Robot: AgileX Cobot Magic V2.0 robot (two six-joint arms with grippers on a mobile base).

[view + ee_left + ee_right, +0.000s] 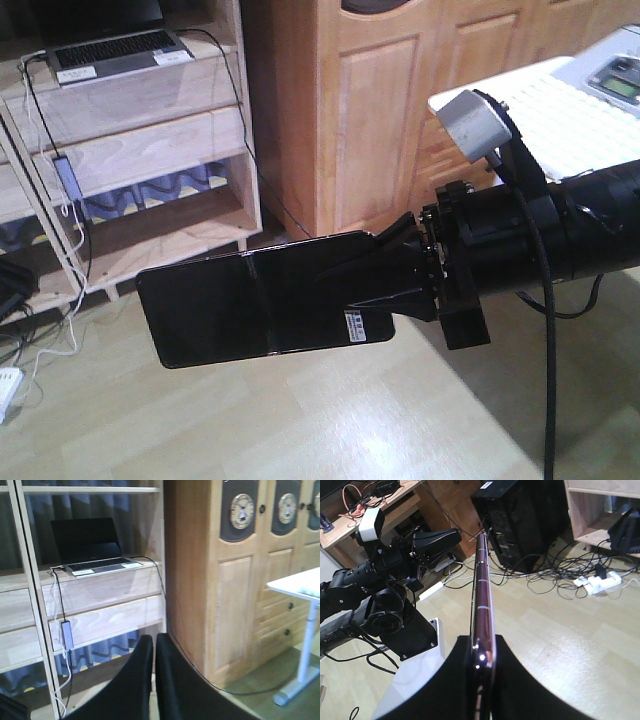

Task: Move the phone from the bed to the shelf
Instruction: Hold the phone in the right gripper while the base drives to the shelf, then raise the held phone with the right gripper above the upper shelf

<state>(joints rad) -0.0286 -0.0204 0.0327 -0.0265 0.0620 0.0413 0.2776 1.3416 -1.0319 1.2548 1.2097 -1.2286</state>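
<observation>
My right gripper [375, 275] is shut on the phone [250, 300], a glossy black slab with a crease and a white sticker. It holds the phone out on its long edge above the floor, its free end pointing left toward the shelf [140, 150]. In the right wrist view the phone [481, 580] shows edge-on, pinkish, clamped at the right gripper [482, 640]. In its own view the left gripper [154, 640] is shut with nothing in it and faces the shelf [110, 615]. The left gripper [440, 537] also shows beside the phone. The bed is out of view.
A grey laptop [115, 50] sits on the shelf's upper board with cables hanging down. A wooden wardrobe [400, 100] stands right of the shelf, and a white table [560, 110] is at far right. A black computer tower [520, 520] and tangled cables [560, 570] lie on the floor.
</observation>
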